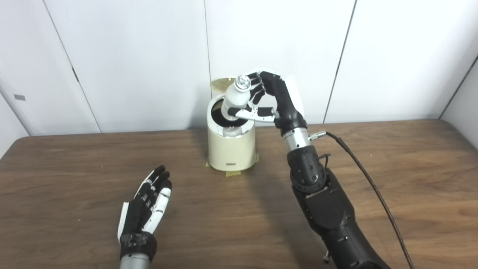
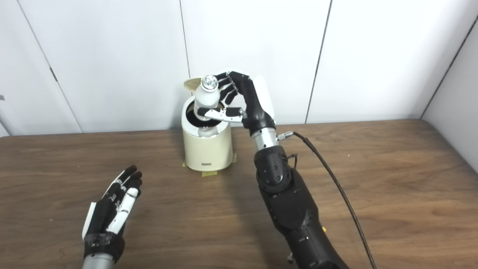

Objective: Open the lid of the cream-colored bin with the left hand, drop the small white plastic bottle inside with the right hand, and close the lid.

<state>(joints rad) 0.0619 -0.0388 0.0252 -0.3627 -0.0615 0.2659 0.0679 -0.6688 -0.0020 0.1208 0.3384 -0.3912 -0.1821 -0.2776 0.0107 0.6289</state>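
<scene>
The bin [image 1: 231,149] stands alone near the desk's [image 1: 392,168] far edge, lid [image 1: 220,83] tipped up behind its mouth. The right hand [image 1: 267,101] and bottle [image 1: 236,98] crowd the space above that opening. The left hand [image 1: 147,205] lies near the front edge; bare wood stretches between it and the bin. A cable [image 1: 368,179] trails across the right side.
</scene>
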